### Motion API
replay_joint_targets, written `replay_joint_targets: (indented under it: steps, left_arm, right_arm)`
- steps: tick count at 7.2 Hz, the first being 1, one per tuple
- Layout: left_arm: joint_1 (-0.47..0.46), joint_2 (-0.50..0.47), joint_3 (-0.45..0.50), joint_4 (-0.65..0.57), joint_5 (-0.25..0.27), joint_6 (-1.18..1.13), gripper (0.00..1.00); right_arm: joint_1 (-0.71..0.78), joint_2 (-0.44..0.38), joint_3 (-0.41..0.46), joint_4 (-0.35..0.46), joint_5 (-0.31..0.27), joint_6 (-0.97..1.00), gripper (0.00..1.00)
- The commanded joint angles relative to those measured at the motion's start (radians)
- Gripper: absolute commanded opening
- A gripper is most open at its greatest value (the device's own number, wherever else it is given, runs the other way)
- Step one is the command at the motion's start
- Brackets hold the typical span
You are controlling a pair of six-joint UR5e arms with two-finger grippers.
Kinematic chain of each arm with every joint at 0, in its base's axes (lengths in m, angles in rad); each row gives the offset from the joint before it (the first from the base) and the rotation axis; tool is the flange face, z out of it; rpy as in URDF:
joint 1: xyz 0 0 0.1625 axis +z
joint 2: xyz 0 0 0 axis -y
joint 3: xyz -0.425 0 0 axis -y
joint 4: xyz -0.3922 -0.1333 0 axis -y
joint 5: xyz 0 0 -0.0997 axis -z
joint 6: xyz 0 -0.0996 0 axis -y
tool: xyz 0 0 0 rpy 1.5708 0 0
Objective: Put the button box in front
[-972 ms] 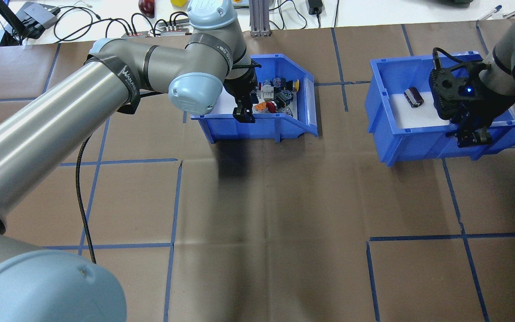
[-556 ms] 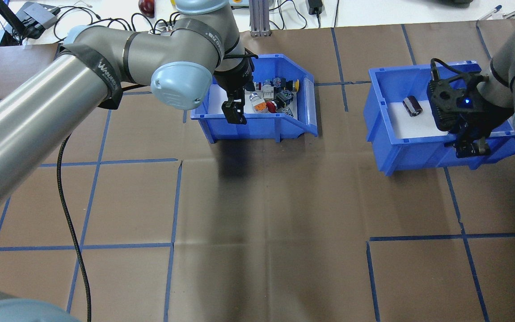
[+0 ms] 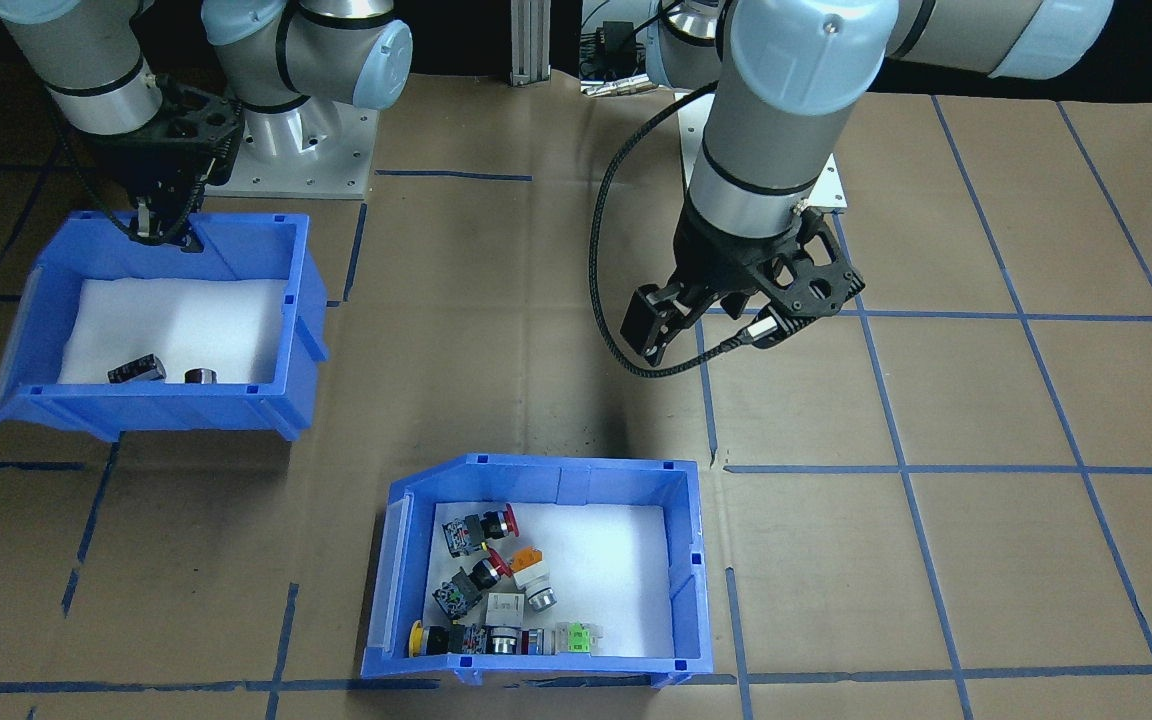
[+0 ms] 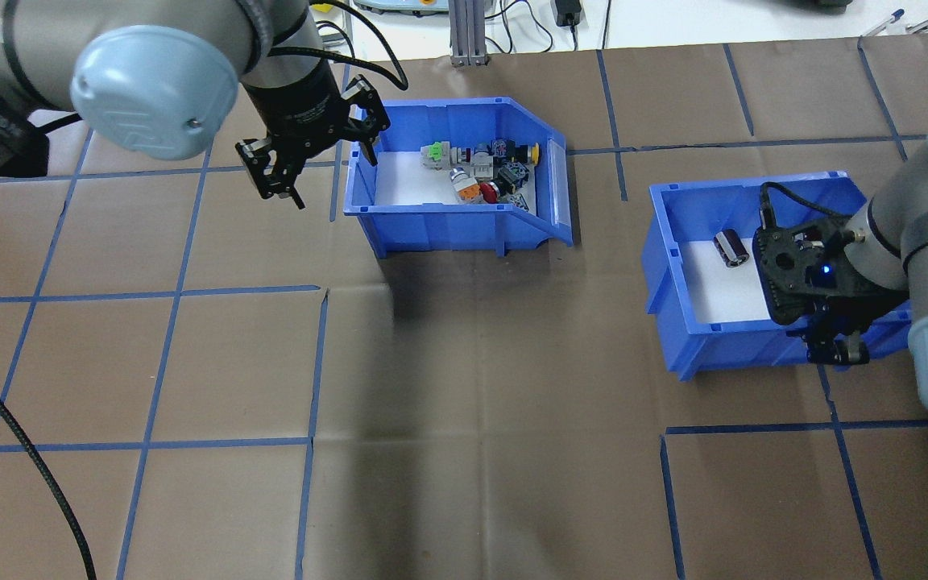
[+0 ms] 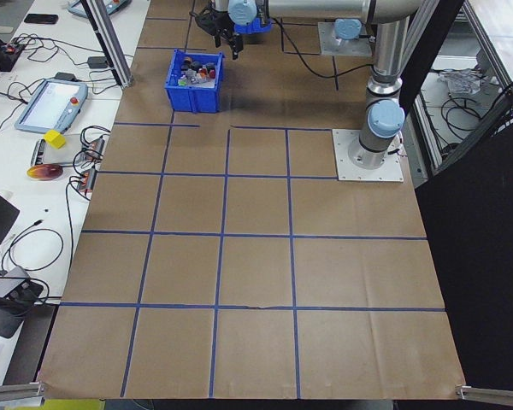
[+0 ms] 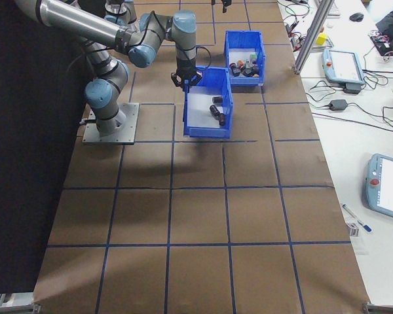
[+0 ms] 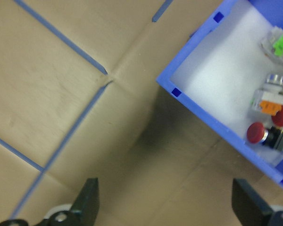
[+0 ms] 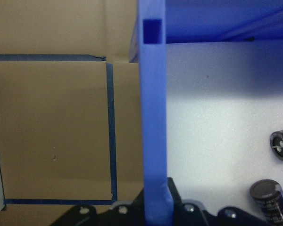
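The button box, a blue sloped-front bin lined with white foam, holds red, yellow, orange and green push-buttons and sits on the brown table at its far side. The right arm hides part of the second blue bin. The left gripper, fingers spread wide and empty, has withdrawn from the box's near wall to its left. The right gripper stays clamped on the second bin's wall, which has shifted nearer the robot.

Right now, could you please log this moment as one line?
left gripper: open, beside blue plastic button box | right gripper: shut on second blue bin's wall
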Motion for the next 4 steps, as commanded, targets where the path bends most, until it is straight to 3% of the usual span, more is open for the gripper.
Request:
replay_joint_targets:
  steps: [1, 2, 4]
  left_arm:
    - [0.010, 0.075, 0.001, -0.042, 0.100, 0.435, 0.99]
    - [0.011, 0.121, -0.002, -0.047, 0.113, 0.619, 0.99]
    - [0.014, 0.143, -0.041, -0.035, 0.136, 0.702, 0.99]
  right_arm:
    - [0.045, -0.095, 0.072, 0.010, 0.046, 0.070, 0.07]
    - [0.132, -0.095, 0.072, 0.014, 0.046, 0.160, 0.07]
    - [0.342, -0.086, 0.072, -0.002, 0.043, 0.391, 0.08]
